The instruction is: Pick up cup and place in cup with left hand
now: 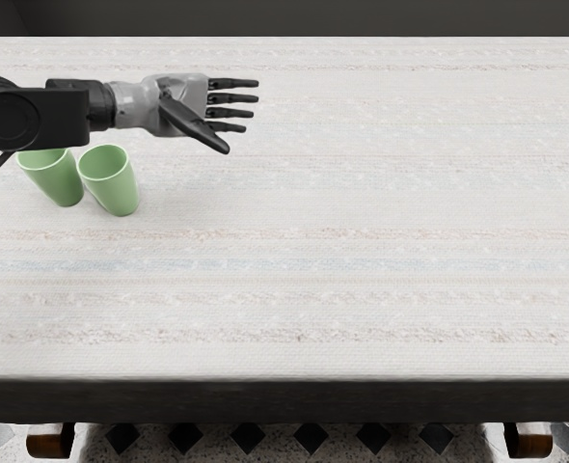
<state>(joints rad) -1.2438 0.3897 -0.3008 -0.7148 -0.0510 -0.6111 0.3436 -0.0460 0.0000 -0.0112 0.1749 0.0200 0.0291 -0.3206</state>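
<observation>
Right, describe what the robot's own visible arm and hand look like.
The left arm is matte black with a rounded disc-shaped joint housing, thin dark rods or cables beneath it, and a narrower, ribbed black section nearer the wrist. The left hand has a light grey wrist and palm body, with slim, jointed black fingers and a thicker black thumb.

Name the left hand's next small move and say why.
Probably draw the grey-and-black left hand back toward the picture's left and the table's near edge, to come beside the rightmost light-green tapered cup. The hand is empty, its fingers spread and reaching past that cup, which stands mouth up beside a matching green cup, neither nested in the other.
</observation>
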